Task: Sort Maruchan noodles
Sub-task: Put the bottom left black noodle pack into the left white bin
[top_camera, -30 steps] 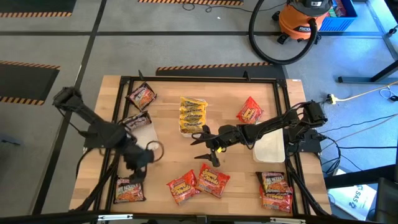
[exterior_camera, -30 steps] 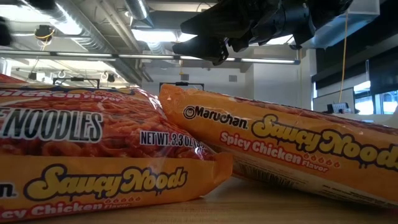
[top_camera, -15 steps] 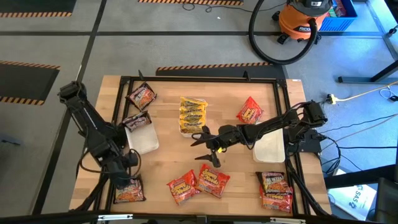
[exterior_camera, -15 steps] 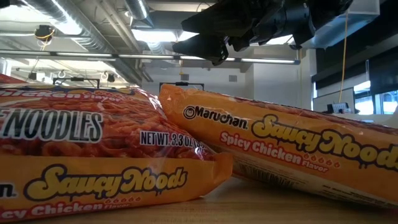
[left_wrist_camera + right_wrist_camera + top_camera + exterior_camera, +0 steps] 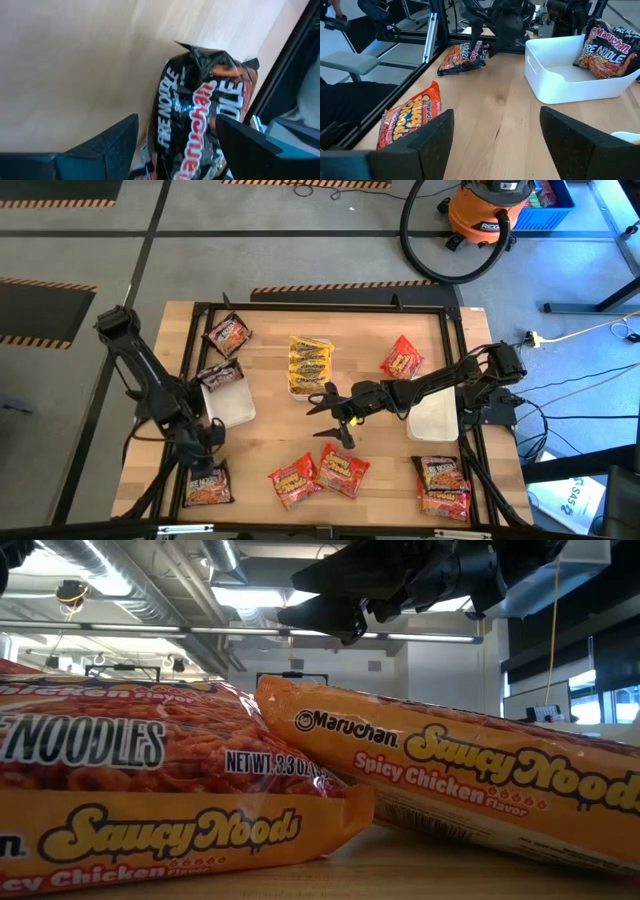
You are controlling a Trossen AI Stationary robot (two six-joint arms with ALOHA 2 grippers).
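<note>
Dark noodle packet (image 5: 202, 125) at the counter's (image 5: 270, 425) near-left corner, directly beneath the open left claw (image 5: 177, 150), between its fingers, long axis along the frame rail. Right claw (image 5: 335, 415) open mid-counter, well apart.

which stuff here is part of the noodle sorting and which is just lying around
Part of the job:
- dark packet between the left gripper's open fingers
- yellow packets
- red-orange packets
- white tray with a dark packet in it
- right gripper, open over mid-table

Just lying about:
- orange shop vacuum and its black hose
- blue crate
</note>
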